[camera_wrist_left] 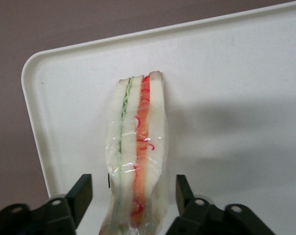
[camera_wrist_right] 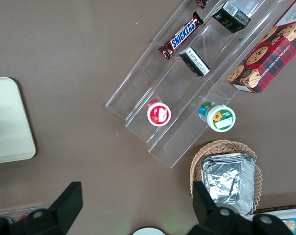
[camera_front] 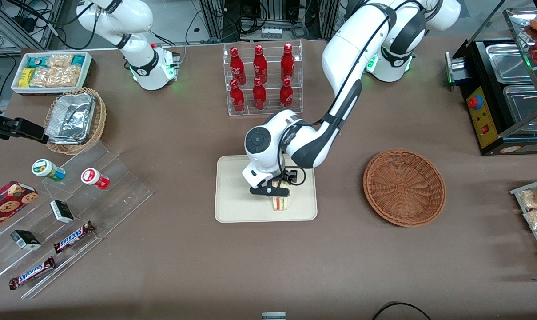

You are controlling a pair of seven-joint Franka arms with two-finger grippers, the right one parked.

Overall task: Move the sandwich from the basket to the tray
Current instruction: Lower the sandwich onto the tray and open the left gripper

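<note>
Your brown table (camera_front: 184, 266) carries everything here, so take the cream tray (camera_front: 232, 209) at its middle as your landmark. Above that tray hangs the gripper (camera_front: 279, 189), fingers apart on either side of the sandwich (camera_front: 280, 203), which rests on it. Beside the tray, toward the working arm's end, you've got the reddish-brown basket (camera_front: 404, 187). Farther from the front camera than the tray stands the clear rack of 6 red bottles (camera_front: 263, 80). Toward the parked arm's end sit the clear stepped display (camera_front: 73, 213), the tan basket of foil trays (camera_front: 75, 121) and the white snack bin (camera_front: 52, 71).
</note>
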